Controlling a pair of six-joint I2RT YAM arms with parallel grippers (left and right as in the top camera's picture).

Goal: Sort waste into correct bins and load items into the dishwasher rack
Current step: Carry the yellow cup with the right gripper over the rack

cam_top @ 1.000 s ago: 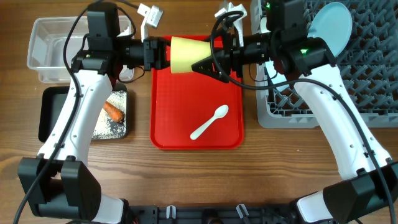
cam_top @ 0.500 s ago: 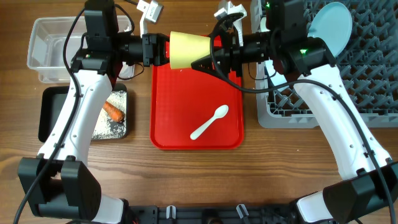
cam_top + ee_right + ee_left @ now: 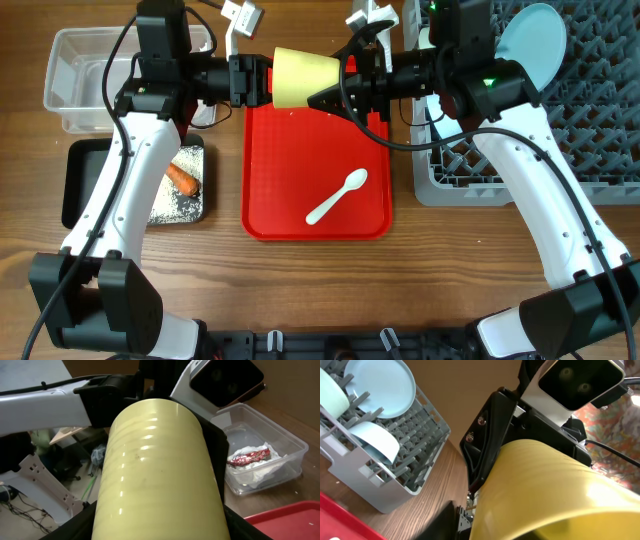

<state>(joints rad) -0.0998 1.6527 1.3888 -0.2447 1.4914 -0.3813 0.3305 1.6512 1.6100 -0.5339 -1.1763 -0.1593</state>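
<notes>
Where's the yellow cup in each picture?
Overhead: the yellow cup lies sideways at top middle, by the far end of the red tray.
Left wrist: it fills the lower right.
Right wrist: it fills the middle.
Shared landmark: the red tray, bottom-left corner in left wrist, bottom-right corner in right wrist.

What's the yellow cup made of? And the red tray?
The yellow cup looks like smooth, glossy plastic: light glints off faint ridges round its side. The red tray seems duller plastic too, judging by its moulded raised rim, though that's less certain.
</notes>
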